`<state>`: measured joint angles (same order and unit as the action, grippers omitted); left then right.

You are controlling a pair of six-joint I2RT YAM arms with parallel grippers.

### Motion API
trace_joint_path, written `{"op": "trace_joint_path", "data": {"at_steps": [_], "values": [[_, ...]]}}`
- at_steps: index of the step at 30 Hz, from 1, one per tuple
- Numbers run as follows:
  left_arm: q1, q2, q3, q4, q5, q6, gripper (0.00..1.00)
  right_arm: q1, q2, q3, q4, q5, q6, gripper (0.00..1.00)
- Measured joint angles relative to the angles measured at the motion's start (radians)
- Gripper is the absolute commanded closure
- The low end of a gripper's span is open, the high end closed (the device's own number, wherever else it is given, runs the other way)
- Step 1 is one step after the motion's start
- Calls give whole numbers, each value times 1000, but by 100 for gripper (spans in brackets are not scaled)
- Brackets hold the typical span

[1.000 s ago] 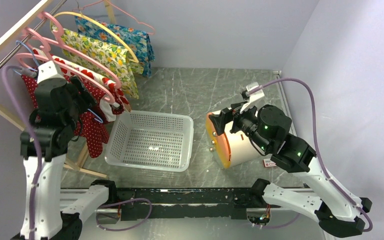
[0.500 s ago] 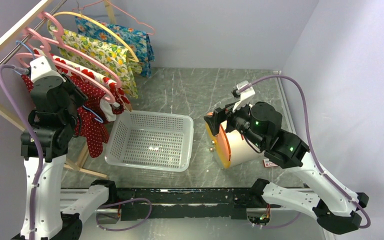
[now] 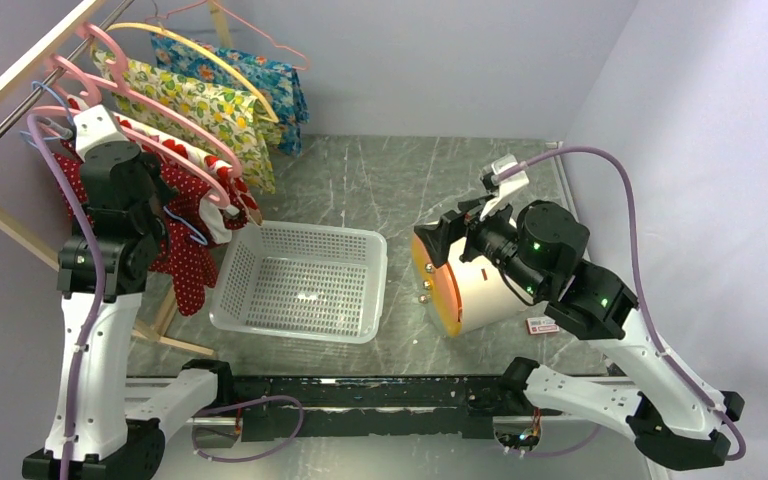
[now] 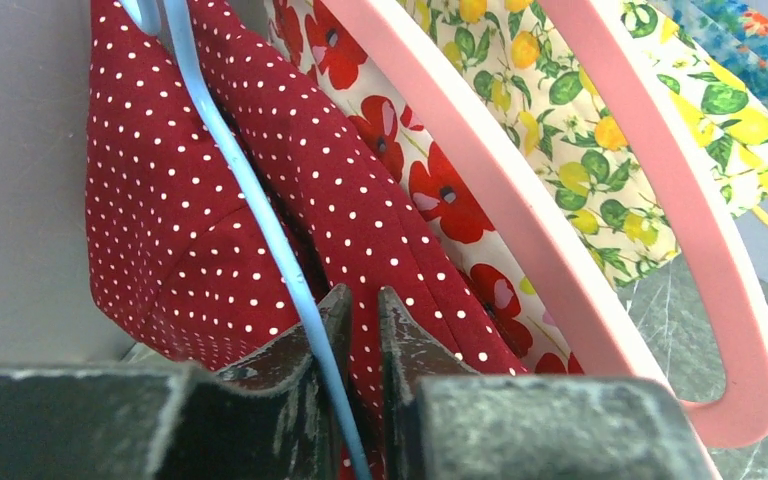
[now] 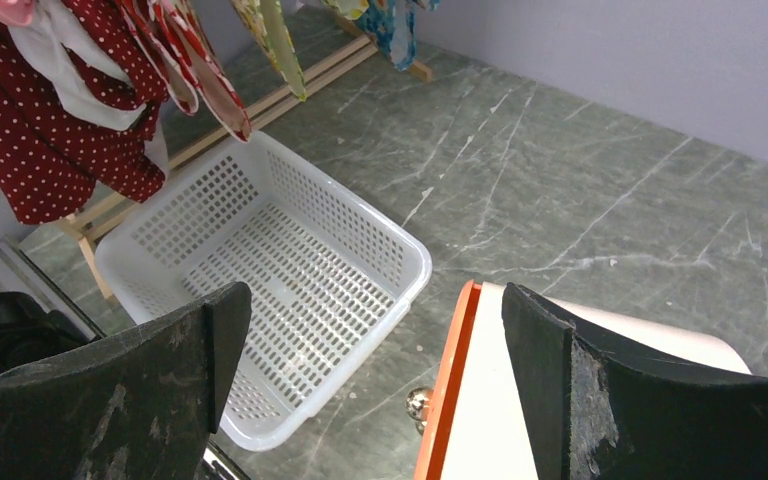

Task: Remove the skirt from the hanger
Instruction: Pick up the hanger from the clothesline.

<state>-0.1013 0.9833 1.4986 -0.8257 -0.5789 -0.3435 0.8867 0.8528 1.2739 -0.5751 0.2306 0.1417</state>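
Note:
The skirt (image 3: 188, 262) is dark red with white dots and hangs on a thin blue hanger (image 3: 191, 232) at the near end of the rail. In the left wrist view the skirt (image 4: 180, 230) fills the left half, with the blue hanger wire (image 4: 245, 185) running down across it. My left gripper (image 4: 363, 297) is closing at the skirt, and the wire passes along its left finger (image 4: 300, 350). From above, my left gripper (image 3: 163, 215) is buried in the red cloth. My right gripper (image 5: 375, 305) hangs wide open and holds nothing, over the gap between basket and drum.
A white slotted basket (image 3: 300, 322) sits just right of the rack. A white drum with an orange rim (image 3: 480, 292) lies under the right arm. Pink hangers carry a poppy-print garment (image 3: 175, 155) and a blue floral one (image 3: 272, 78), and a yellow hanger carries a lemon print.
My left jaws have nearly closed from wide apart at the red skirt, and the left wrist has shifted slightly up toward the rail. The right arm swayed a little and stayed open.

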Motion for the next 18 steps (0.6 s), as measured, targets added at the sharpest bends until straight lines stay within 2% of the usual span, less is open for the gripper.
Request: {"op": "trace_joint_path", "data": {"at_steps": [5,18], "values": [[1,-39,-64,82,10,10,93,0,-7,0,-15,1,4,0],[2,-157,-201,230,-67,70,93,0,6,24,-16,-2,11,0]]}}
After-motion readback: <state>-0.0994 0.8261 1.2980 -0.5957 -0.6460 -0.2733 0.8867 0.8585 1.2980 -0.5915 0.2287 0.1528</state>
